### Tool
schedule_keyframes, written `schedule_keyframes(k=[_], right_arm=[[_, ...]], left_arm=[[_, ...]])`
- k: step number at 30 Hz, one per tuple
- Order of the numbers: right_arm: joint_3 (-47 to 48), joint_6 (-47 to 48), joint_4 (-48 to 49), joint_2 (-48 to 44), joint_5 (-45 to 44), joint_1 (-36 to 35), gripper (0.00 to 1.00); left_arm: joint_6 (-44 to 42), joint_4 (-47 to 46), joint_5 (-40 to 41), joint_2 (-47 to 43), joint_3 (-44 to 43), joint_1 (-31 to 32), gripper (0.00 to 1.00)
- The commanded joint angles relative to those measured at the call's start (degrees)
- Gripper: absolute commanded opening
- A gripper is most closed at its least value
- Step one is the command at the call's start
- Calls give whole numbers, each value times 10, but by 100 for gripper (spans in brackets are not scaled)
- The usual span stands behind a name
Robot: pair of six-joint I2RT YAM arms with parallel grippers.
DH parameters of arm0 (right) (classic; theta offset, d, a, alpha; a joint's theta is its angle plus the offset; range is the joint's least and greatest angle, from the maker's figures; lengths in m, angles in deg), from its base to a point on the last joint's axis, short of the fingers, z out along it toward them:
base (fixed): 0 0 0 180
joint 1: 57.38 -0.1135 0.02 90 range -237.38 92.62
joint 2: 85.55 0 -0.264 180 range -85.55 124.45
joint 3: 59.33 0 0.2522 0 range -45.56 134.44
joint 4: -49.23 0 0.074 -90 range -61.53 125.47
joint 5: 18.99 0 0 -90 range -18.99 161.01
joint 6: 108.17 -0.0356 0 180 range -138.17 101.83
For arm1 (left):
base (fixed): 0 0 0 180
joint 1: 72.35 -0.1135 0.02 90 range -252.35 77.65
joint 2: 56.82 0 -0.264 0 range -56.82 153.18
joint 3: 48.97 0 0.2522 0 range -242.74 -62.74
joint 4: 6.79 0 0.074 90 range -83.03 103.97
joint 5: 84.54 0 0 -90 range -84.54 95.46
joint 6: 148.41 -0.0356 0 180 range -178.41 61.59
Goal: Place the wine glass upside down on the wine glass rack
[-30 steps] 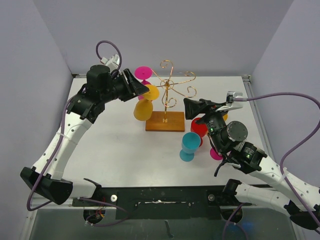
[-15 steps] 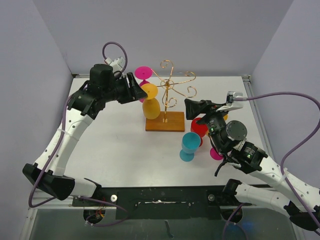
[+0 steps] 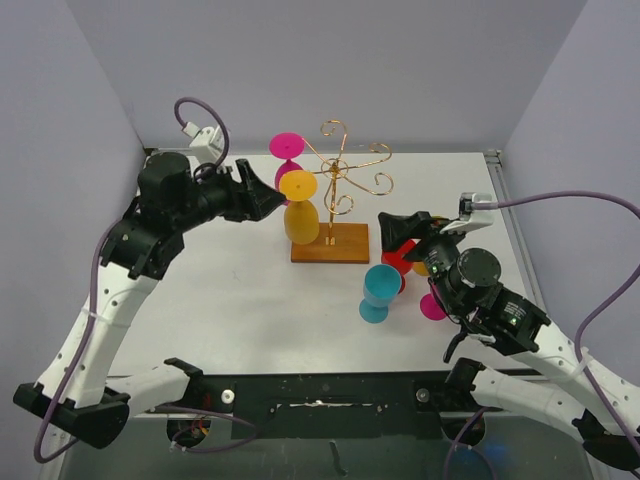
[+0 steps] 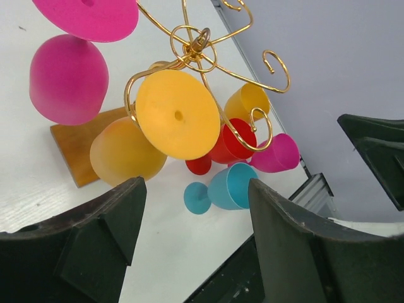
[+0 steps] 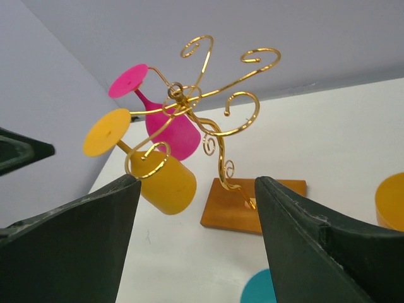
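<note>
Leftward from the wine glass rack [image 3: 335, 243] the bent left arm [image 3: 150, 225] has withdrawn, left tool [image 3: 268, 200] spread empty; the yellow wine glass [image 3: 300, 218] hangs inverted on the rack's left side; the right tool [image 3: 385, 231] gapes empty too.

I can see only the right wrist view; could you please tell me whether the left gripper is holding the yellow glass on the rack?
Observer: No. In the left wrist view the left gripper is open, and the yellow wine glass hangs from the wine glass rack clear of its fingers.
Operator: Thank you. Which glasses on the table am I missing?
Observer: A red glass and a pink glass, grouped beside the teal glass.
Operator: And where is my right gripper relative to them?
Observer: In the top view the right gripper is open, high above the red glass, holding nothing.
</note>
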Motion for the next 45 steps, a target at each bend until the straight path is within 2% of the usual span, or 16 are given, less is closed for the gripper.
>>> schedule_keyframes(k=[1,3,5,11,15,18,27,31,36,45], right_arm=[[6,-40,-118,-20,-41,6,71],[15,-71,-198,-23,-65,9,59],[25,-96,-261,-21,-79,10,55],[23,-94,-352,-14,-10,13,53],[11,-69,-328,-10,113,13,53],[9,-72,-321,24,170,13,52],[-6,-54,-271,103,231,14,46],[4,-52,-284,132,222,14,42],[10,-68,-318,158,179,13,36],[1,-43,-289,183,207,11,31]], left_arm=[[-39,-103,54,-78,81,-5,64],[-43,-139,87,-119,144,-5,65],[-46,-183,116,-163,202,-5,65],[-39,-288,161,-257,343,-5,65],[-34,-321,170,-275,380,-5,65],[-33,-341,173,-277,392,-5,65],[-32,-344,181,-283,401,-5,65],[-16,-341,186,-282,397,-5,65],[11,-323,175,-269,351,-5,65],[14,-325,184,-267,337,-5,65]])
